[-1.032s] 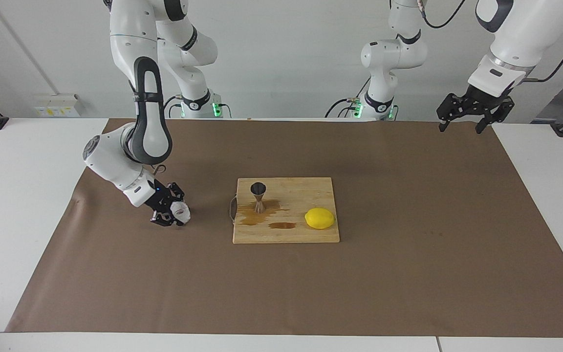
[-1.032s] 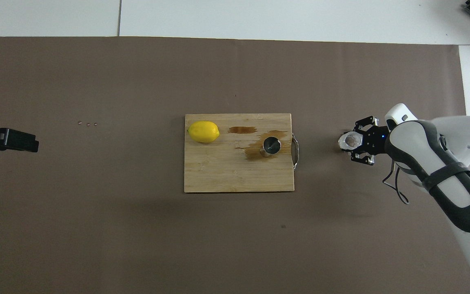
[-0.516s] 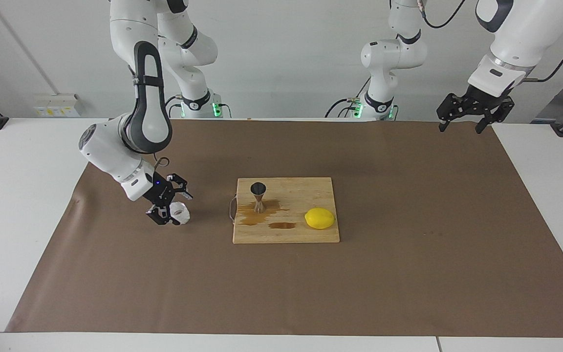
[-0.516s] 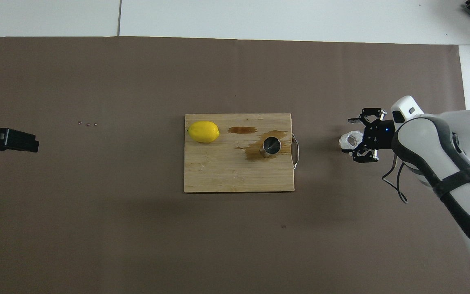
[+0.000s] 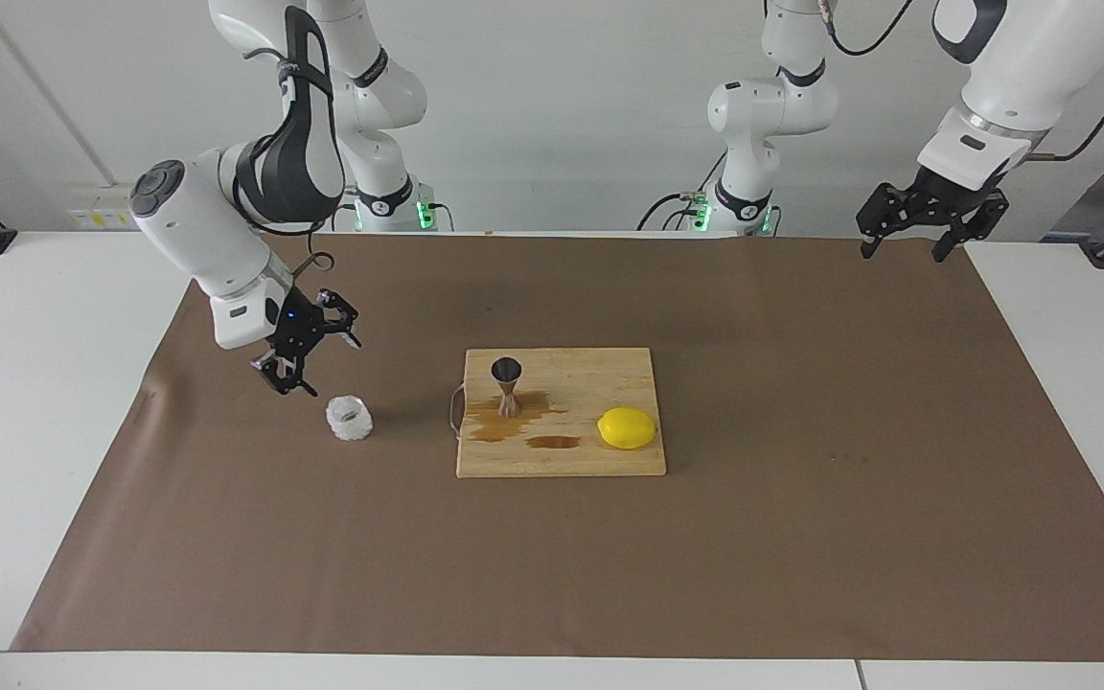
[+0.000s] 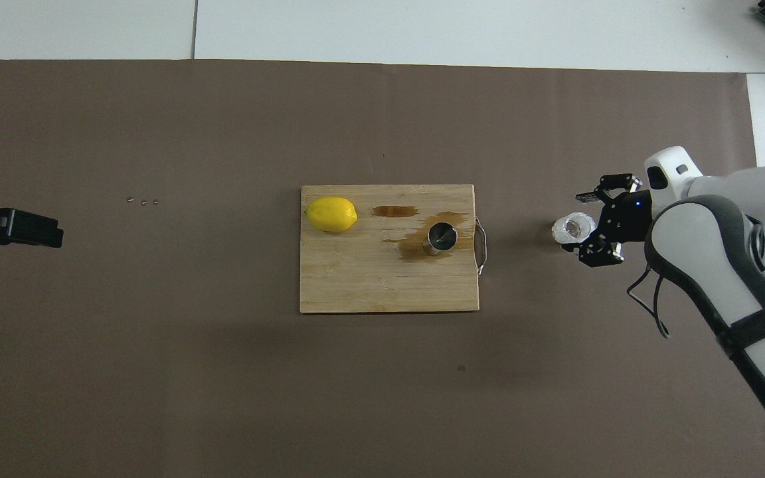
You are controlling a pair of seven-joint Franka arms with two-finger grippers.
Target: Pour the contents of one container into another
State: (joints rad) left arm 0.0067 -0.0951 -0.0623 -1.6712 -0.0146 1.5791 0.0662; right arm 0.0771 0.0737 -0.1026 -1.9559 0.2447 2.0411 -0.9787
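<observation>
Tumbler set down, pour apparently finished

Glass tumbler (image 5: pixel 349 418) was seen standing upright on the brown mat (image 5: pixel 801 537) of the worktop, beside the cutting board (image 5: pixel 562 460) toward the right arm's end. The right pincer (image 5: pixel 301 359) was raised over the mat just beside the tumbler, released and grasping nothing. The steel jigger (image 5: pixel 507 385) stood on the board amid brown wet patches (image 5: pixel 504 422), with a lemon (image 5: pixel 627 427) near it.

The step in hand was judged to be a withdrawal. It would be done well if the pincer were lifted straight up, clear of the tumbler's rim, before being swung away, so the glass was not tipped.

The left pincer (image 5: pixel 905 234) waited, released, over the mat's edge at its own end.
</observation>
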